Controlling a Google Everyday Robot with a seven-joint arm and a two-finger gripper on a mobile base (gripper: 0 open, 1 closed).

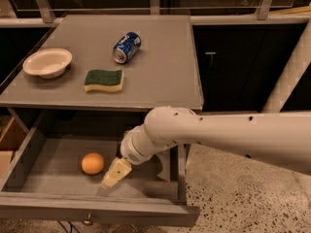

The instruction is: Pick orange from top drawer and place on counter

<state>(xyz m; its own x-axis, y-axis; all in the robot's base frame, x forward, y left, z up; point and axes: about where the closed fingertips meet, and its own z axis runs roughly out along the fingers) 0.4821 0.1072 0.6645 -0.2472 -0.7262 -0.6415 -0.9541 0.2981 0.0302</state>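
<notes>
Camera view, looking down from the front on a grey counter [160, 76] with the top drawer [97, 210] standing open beneath it.

On the drawer's flat grey floor, left of centre: the orange [92, 163], resting alone and clear of every wall.

Just right of the orange, down inside the drawer: the gripper [115, 173], a pale cream wedge tilted down and to the left, its tip at or very near the drawer floor. Close to the orange, yet apart from it by a thin gap. Not holding the orange. Released or clenched: cannot tell from this angle.

Behind the gripper, a rounded white wrist, then a thick white arm [233, 137] reaching in from the right edge and crossing above the drawer's right wall.

On the counter, well apart from the drawer contents:
- white bowl [47, 62], upright, near the left edge;
- green-and-yellow sponge [103, 80], flat, green side up, right of the bowl and toward the front edge;
- blue soda can [126, 47], lying on its side behind the sponge.

Small metal knob [87, 222] low on the drawer's front panel. Speckled floor [243, 198] at lower right.
</notes>
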